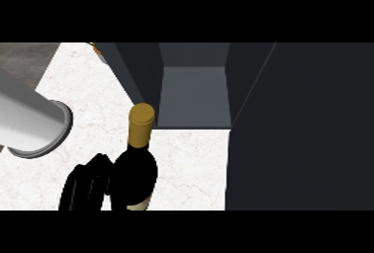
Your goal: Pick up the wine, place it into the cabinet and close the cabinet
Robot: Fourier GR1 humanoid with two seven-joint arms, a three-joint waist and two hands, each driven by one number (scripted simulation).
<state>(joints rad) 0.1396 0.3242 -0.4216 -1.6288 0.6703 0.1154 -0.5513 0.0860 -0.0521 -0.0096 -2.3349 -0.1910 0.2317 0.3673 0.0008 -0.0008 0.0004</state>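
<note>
left hand (86,185): curling round wine (136,170), gripping its body
wine: neck pointing far, lining up with open cabinet (191,96)

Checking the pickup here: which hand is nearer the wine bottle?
Left. The left hand sits right against the left side of the wine bottle, low in the head view. The right hand shows nowhere in the picture.

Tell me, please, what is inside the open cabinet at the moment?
Only the cabinet's bare grey inner panel shows, with nothing on it. The wine bottle, held by the left hand, is outside, before the opening. The dark door at right hides whatever lies behind it.
</note>
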